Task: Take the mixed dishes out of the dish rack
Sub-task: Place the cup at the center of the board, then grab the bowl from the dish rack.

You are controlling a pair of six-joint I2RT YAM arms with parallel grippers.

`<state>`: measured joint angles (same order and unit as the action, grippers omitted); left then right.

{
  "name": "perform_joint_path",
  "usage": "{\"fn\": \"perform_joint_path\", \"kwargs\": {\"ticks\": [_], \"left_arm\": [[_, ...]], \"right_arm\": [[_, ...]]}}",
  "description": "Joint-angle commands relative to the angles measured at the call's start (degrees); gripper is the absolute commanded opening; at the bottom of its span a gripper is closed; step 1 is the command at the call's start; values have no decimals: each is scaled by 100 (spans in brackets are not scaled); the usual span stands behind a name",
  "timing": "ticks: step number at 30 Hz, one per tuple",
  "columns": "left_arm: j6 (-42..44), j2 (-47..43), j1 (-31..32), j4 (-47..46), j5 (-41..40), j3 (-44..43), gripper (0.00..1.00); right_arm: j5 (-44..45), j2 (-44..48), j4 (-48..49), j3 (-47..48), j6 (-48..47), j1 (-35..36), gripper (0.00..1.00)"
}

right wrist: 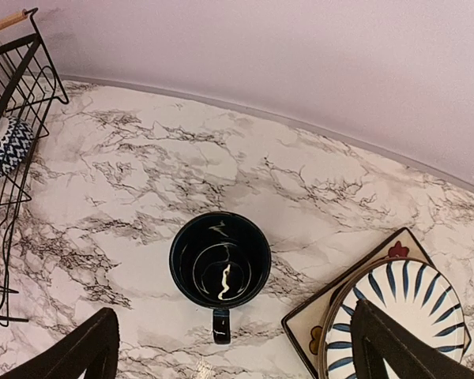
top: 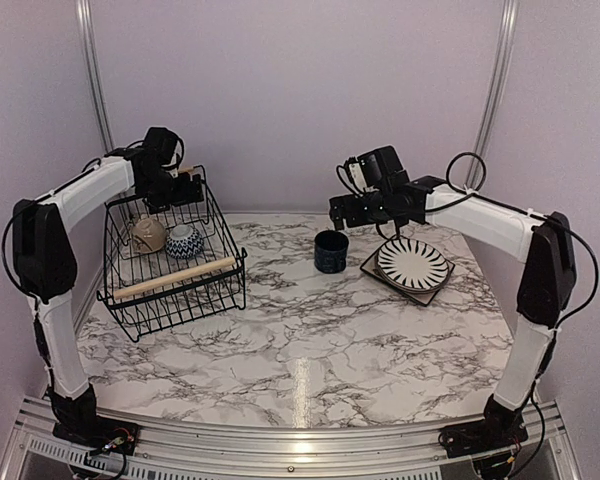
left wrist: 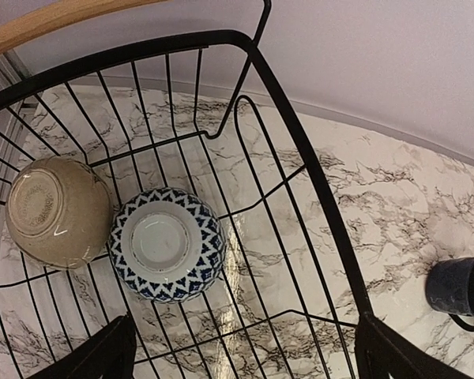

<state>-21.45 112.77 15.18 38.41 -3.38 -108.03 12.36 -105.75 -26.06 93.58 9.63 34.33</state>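
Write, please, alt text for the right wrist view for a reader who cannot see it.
A dark navy mug stands upright on the marble table, below the open right gripper. A striped plate lies on a square plate at lower right; the dish rack, a patterned bowl inside, shows at the left edge.

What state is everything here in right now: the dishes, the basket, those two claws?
dish rack: upright on table, holding two bowls
cream bowl: in rack, bottom up
patterned bowl: in rack, bottom up
mug: upright on table, empty
square plate: flat on table
striped plate: lying on square plate
left gripper: open, above rack
right gripper: open, above mug
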Motion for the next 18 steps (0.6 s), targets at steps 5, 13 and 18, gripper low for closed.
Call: {"fn": "perform_joint_path", "kwargs": {"ticks": [5, 13, 18], "left_arm": [[59, 822, -150, 478, -377, -596, 99], [21, 1230, -334, 468, -218, -654, 99], [-55, 1601, -444, 477, 39, -873, 99]], "right_arm": [[987, 781, 801, -551, 459, -4, 98], [1173, 1877, 2112, -1745, 351, -49, 99], [641, 1598, 1277, -1248, 539, -341, 98]]}}
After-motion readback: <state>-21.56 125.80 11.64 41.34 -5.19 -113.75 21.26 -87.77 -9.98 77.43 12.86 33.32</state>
